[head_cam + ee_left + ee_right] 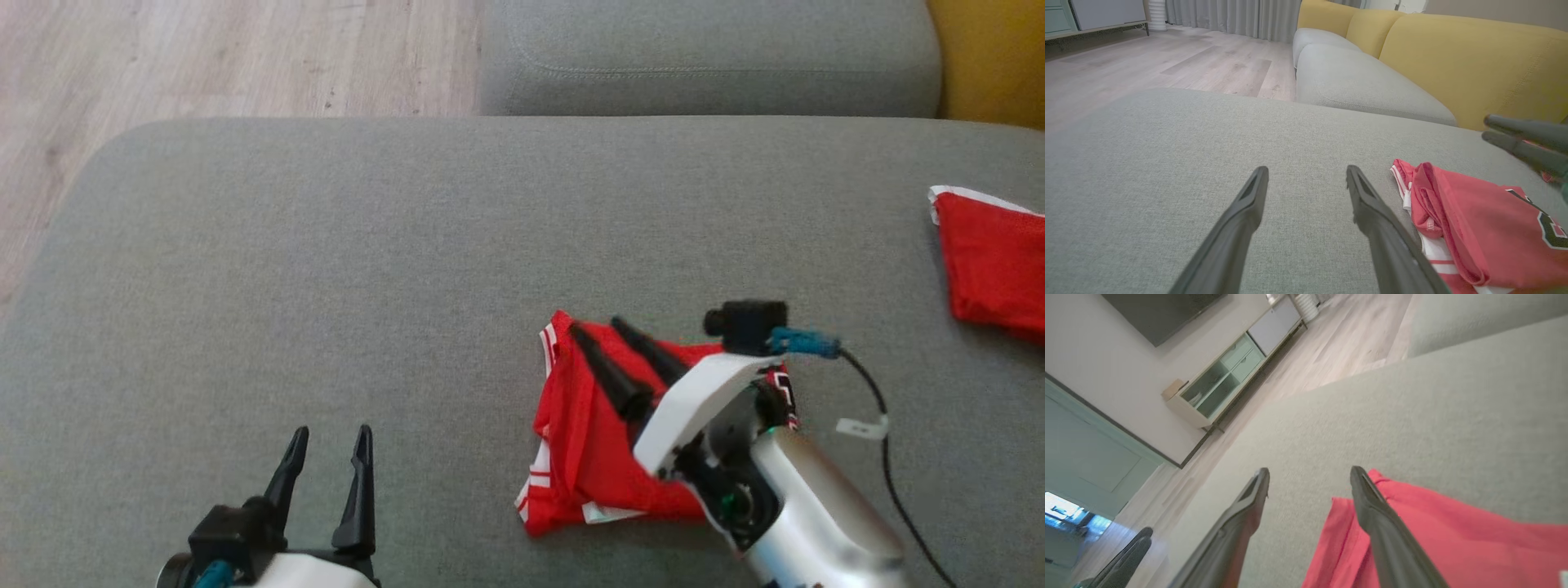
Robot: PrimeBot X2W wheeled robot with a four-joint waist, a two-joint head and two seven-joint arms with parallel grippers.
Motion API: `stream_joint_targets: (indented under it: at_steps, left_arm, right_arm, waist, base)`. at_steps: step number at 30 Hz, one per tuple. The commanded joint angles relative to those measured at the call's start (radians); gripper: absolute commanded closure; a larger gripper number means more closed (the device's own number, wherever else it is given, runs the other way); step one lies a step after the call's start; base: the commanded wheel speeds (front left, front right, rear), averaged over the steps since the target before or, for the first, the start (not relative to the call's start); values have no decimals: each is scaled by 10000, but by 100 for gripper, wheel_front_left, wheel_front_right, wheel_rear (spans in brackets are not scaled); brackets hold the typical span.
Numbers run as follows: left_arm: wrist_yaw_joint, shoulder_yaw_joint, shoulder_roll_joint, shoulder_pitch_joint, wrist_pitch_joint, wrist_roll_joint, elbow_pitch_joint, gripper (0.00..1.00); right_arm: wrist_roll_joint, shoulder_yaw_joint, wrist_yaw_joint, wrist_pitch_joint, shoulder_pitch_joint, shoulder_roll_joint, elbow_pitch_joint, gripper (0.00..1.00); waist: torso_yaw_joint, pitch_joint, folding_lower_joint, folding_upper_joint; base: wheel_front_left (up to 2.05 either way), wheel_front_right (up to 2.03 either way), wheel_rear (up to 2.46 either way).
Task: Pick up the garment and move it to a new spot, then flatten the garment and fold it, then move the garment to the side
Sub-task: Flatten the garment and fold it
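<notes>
The garment (pixel 584 457) is a red jersey with white trim, lying folded in a compact bundle on the grey sofa cushion (pixel 326 269), right of centre. My right gripper (pixel 597 325) hovers over its far left part, open, with nothing between its fingers. In the right wrist view the gripper (pixel 1310 471) points past the garment's (pixel 1453 539) edge, one finger over red cloth and the other over bare cushion. My left gripper (pixel 332 430) stands open at the lower left, apart from the garment. In the left wrist view, that gripper (pixel 1307 169) is left of the garment (pixel 1486 228).
Another red cloth with a white edge (pixel 992 265) lies at the cushion's right edge. A second grey cushion (pixel 710 57) sits behind, with a yellow backrest (pixel 1474 69) to the right. Wooden floor (pixel 204 57) lies beyond the left and far edges. A black cable (pixel 886 457) trails from the right wrist.
</notes>
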Motion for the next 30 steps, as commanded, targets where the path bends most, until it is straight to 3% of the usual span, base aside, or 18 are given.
stream_joint_targets:
  at_steps: [1,8,16,23,30]
  left_arm:
    - [-6,308,71,-460,-161,-39,-227,0]
    - [23,178,41,-447,-151,27,-295,0]
    - [-158,77,-101,-751,-190,39,-11,0]
    - [-273,205,-290,-544,-541,-68,456,0]
    - [-294,540,-269,-64,-779,-93,686,0]
  right_arm:
    - [-212,-36,67,-215,-492,35,-366,0]
    - [-2377,-1757,67,-958,-179,35,-604,0]
    - [-4785,-3815,67,-1457,1097,35,-1867,0]
    - [-5611,-5238,67,-2135,2864,35,-2983,0]
    - [-5774,-5419,67,-2434,3901,35,-3465,0]
  waist:
    - [-41,-40,-1,0]
    - [-208,-211,-1,0]
    - [-370,-362,-1,0]
    - [-473,-648,-1,0]
    - [-539,-869,-1,0]
  base:
    - [0,0,0]
    - [0,0,0]
    - [0,0,0]
    - [0,0,0]
    - [0,0,0]
